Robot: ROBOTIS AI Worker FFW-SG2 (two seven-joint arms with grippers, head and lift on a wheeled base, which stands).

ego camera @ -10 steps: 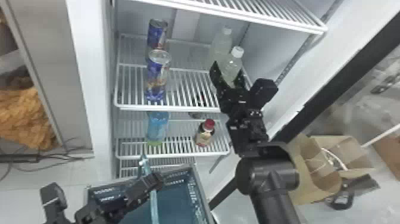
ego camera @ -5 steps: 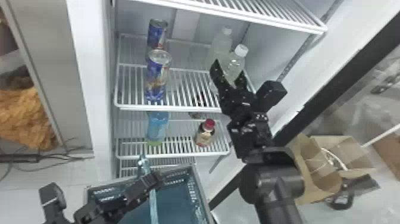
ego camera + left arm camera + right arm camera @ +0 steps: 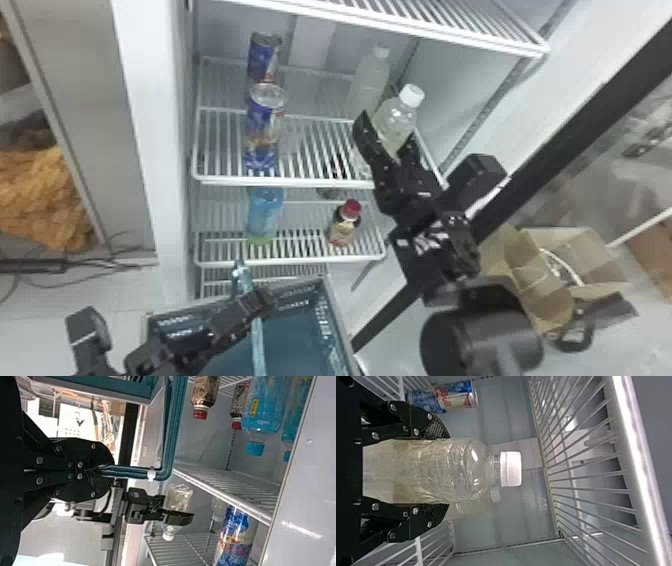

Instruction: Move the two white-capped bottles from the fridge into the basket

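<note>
Your right hand (image 3: 442, 471) grips the front bottle (image 3: 395, 120) and just moved it right, so basket (image 3: 326, 320) next. Your left hand (image 3: 111, 470) squeezes the blue handle (image 3: 130, 471).

Two cans (image 3: 262, 132) are standing on the shelf (image 3: 310, 182), left of two bottles (image 3: 396, 119). The basket (image 3: 324, 320) is sitting before the fridge (image 3: 150, 150).

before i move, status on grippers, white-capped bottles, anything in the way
Left gripper clamped on teal basket handle; right gripper around clear white-capped bottle, second bottle behind on wire shelf; handle crosses blue basket's mouth, possible snag.
</note>
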